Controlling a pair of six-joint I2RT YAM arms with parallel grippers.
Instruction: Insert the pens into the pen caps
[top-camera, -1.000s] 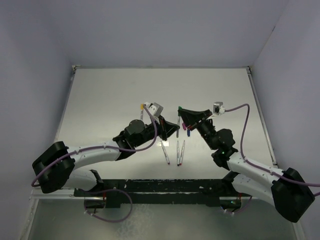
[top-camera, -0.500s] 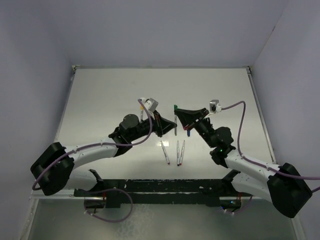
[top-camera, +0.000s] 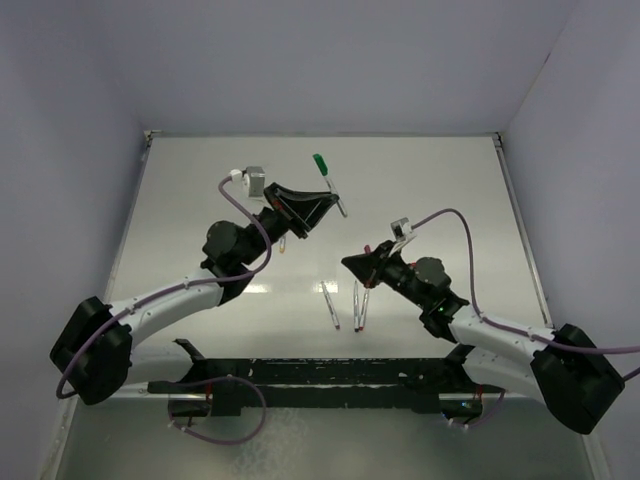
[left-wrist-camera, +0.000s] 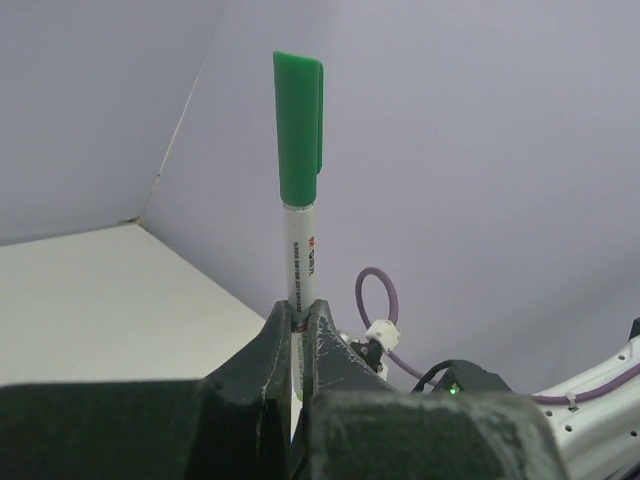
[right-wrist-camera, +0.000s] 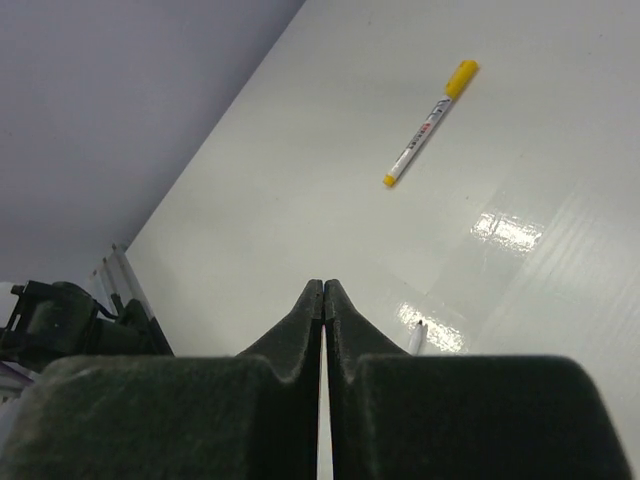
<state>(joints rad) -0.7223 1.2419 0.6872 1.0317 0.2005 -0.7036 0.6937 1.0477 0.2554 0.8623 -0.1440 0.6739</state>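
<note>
Left gripper (top-camera: 331, 200) is clamped on the lower barrel of a green-capped pen (left-wrist-camera: 299, 250), which is carried clear of the table (top-camera: 440, 190). From the left wrist, the pen's long axis is seen running across the fingertips, with the green cap (left-wrist-camera: 298, 125) at the far end and the opposite end sticking out on the other side of the jaws. The cap sits over the barrel; how fully it is seated cannot be told.

Handling, as judged: light, stiff, smooth plastic, likely to pivot or slip in a narrow pinch. It is best gripped mid-barrel, across the long axis, with the tip end left free.

Three more pens (top-camera: 357, 304) are noted on the table below and between the two grippers. They lie close together, with their long axes running roughly toward the arm bases. Their caps cannot be made out.

Right gripper (right-wrist-camera: 323, 290) is low over the table, with its jaws pressed together and nothing between them. A yellow-capped pen (right-wrist-camera: 430, 123) lies well ahead of these fingers and to their right. Its axis runs diagonally, cap end farthest away.
</note>
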